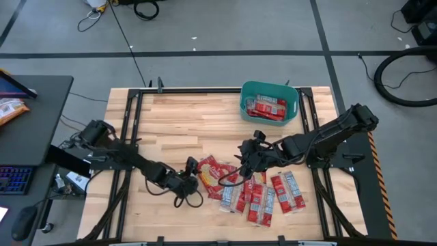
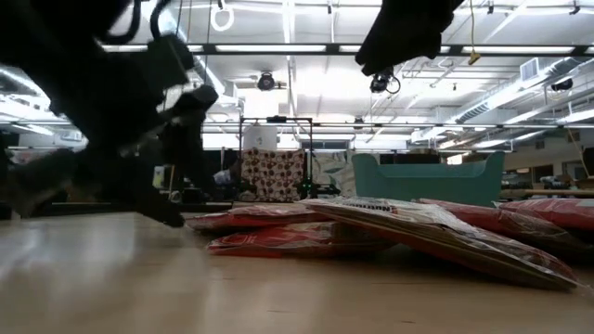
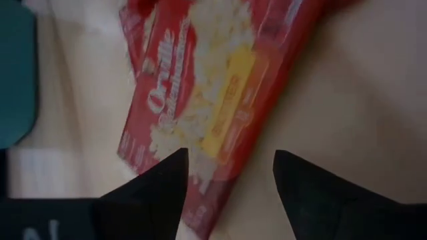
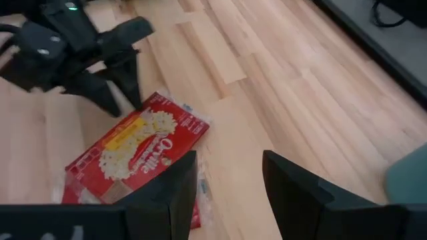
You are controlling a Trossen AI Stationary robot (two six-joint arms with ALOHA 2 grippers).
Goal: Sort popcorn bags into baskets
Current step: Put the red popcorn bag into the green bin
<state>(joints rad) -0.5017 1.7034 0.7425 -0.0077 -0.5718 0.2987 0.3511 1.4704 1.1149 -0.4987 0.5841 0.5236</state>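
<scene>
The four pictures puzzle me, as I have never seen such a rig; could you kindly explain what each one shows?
Two dark robot arms work at a wooden table. One camera looks straight down, one sits at table height, and one rides on each wrist. Red popcorn bags lie in a loose pile; a few already sit in the teal basket. The left gripper stands open at the edge of the pile's nearest bag, holding nothing. The right gripper is open and empty above the pile.

Left gripper [image 1: 194,172] low at the near left, fingers apart; right gripper [image 1: 244,156] spread, near the centre.
</scene>
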